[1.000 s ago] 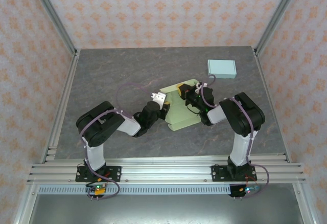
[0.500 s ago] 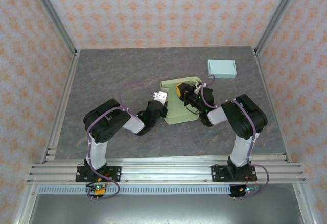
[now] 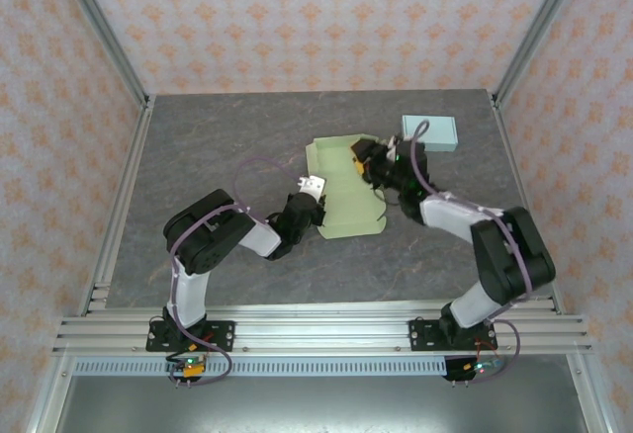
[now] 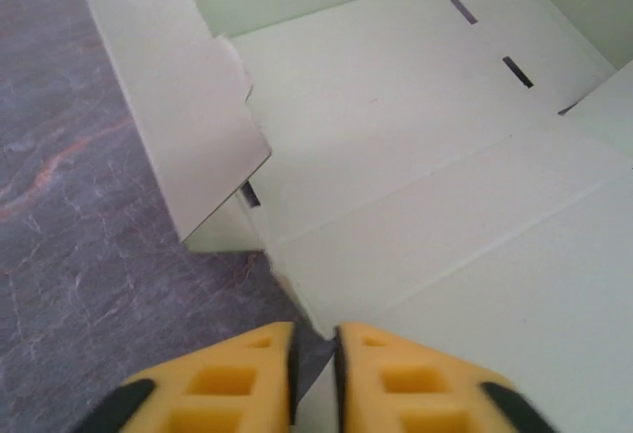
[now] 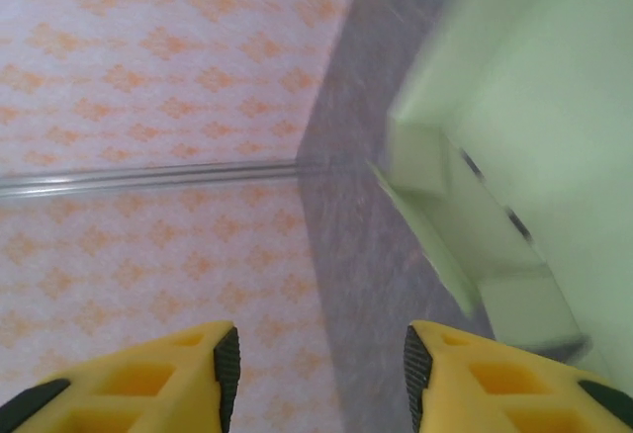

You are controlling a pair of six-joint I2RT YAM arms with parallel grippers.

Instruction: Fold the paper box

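Observation:
The pale green paper box [image 3: 346, 196] lies partly folded in the middle of the table, with raised side walls and a loose flap at its left. My left gripper [image 3: 318, 206] is at the box's near left edge. In the left wrist view its jaws [image 4: 315, 339] stand almost together, and the corner of a box panel [image 4: 415, 156] runs in between them. My right gripper [image 3: 362, 163] hovers over the box's far right part. It is open [image 5: 321, 364] with nothing between its fingers, and the box [image 5: 534, 107] lies off to its right.
A closed light blue box [image 3: 429, 132] rests at the back right of the table, just beyond the right arm. Metal frame posts and patterned walls enclose the table. A rail [image 3: 316, 329] runs along the near edge.
The right gripper has opened, let go of the box and moved toward the far right. The box has turned and slid away from me. The left gripper has stayed at its near left edge.

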